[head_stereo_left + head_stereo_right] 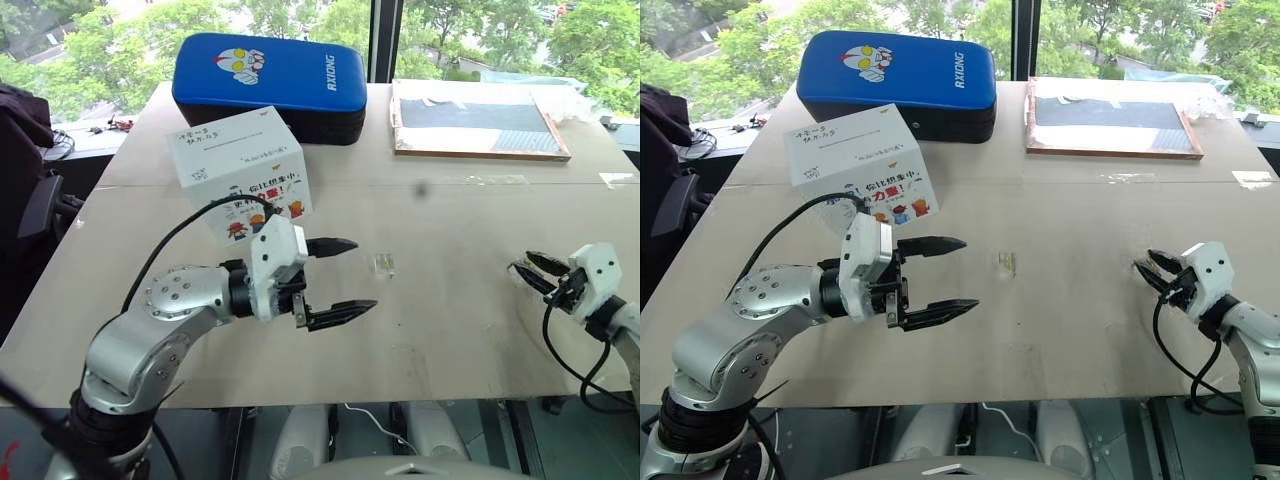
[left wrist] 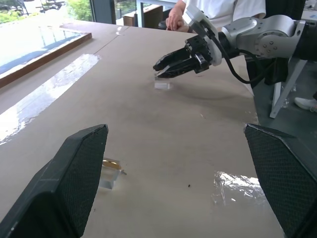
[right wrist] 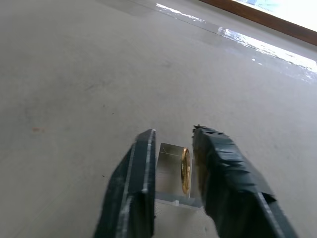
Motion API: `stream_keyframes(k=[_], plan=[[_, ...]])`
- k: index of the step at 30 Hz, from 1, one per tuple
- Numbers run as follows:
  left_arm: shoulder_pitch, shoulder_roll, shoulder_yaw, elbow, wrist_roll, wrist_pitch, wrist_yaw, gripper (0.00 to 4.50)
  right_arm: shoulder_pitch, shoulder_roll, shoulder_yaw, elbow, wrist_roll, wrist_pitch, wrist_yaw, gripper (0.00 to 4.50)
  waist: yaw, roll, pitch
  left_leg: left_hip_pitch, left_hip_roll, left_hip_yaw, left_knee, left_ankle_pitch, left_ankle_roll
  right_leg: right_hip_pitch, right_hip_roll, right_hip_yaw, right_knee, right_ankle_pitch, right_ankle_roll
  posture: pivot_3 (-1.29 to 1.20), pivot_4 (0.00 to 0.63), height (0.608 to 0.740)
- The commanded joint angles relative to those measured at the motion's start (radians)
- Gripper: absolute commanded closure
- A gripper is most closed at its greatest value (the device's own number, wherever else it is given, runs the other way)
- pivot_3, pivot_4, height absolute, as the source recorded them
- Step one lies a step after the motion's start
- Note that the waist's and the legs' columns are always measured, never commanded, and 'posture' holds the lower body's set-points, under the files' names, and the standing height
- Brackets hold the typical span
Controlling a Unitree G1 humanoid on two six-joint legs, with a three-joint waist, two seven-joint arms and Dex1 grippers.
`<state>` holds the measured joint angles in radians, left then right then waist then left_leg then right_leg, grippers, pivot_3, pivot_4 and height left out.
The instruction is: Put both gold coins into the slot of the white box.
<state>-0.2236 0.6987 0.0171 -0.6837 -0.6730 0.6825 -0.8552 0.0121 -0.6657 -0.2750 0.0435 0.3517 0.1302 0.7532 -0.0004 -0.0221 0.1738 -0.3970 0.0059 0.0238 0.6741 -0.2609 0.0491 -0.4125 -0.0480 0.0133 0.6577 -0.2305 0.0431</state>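
The right gripper [image 3: 173, 163] has its two fingers drawn close around a gold coin [image 3: 185, 170] standing on edge against a small clear plastic piece [image 3: 170, 174] on the table [image 1: 450, 330]. The left gripper [image 1: 335, 278] hangs spread wide, gripping nothing. Behind it stands the white box [image 1: 238, 165]; a second clear piece [image 1: 384, 264] lies mid-table.
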Motion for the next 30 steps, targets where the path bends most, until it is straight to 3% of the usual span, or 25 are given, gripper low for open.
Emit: stream_keyframes(k=[1,10,15,20,26,30], plan=[[-0.008,0.014,0.004,-0.030,-0.009,-0.002,0.013,0.00,0.010,-0.029,-0.015,-0.004,-0.012,0.014,0.010,4.46,0.000,0.000,0.000,0.000,0.000,0.000,0.000,0.000,0.000,0.000,0.000,0.000,0.000,0.000,0.000,0.00,0.150,0.740],[-0.007,0.010,-0.007,-0.013,-0.009,-0.011,0.021,0.00,0.002,-0.004,-0.061,-0.030,0.046,0.051,-0.014,4.46,0.000,0.000,0.000,0.000,0.000,0.000,0.000,0.000,0.000,0.000,0.000,0.000,0.000,0.000,0.000,0.00,0.150,0.740],[-0.008,-0.073,0.037,0.006,-0.146,0.031,0.072,0.00,-0.038,0.073,-0.118,-0.202,0.324,0.257,-0.036,4.46,-0.005,0.000,0.000,0.000,0.000,0.000,0.000,0.000,0.000,0.000,0.000,0.001,0.000,0.001,0.001,0.00,0.150,0.740],[0.029,-0.183,0.025,0.006,-0.333,0.105,0.176,0.00,-0.090,0.265,-0.026,-0.485,0.695,0.468,-0.241,4.46,-0.015,0.000,0.000,0.000,0.002,-0.002,0.000,0.000,0.000,0.000,0.001,0.002,0.000,0.001,0.002,0.00,0.150,0.740],[0.039,-0.406,0.062,0.074,-0.664,0.093,0.433,0.00,-0.181,0.461,0.105,-0.613,0.983,0.530,-0.445,4.46,-0.006,0.000,0.000,-0.002,0.002,-0.004,0.001,0.000,0.000,0.000,-0.005,0.001,0.000,0.001,0.002,0.00,0.150,0.740],[0.038,-0.458,0.088,0.105,-0.794,0.066,0.518,0.00,-0.228,0.515,0.140,-0.616,1.119,0.525,-0.501,4.46,-0.009,0.000,0.000,-0.002,0.000,-0.003,0.001,0.000,0.000,0.000,-0.004,0.000,0.000,0.001,0.002,0.00,0.150,0.740]])
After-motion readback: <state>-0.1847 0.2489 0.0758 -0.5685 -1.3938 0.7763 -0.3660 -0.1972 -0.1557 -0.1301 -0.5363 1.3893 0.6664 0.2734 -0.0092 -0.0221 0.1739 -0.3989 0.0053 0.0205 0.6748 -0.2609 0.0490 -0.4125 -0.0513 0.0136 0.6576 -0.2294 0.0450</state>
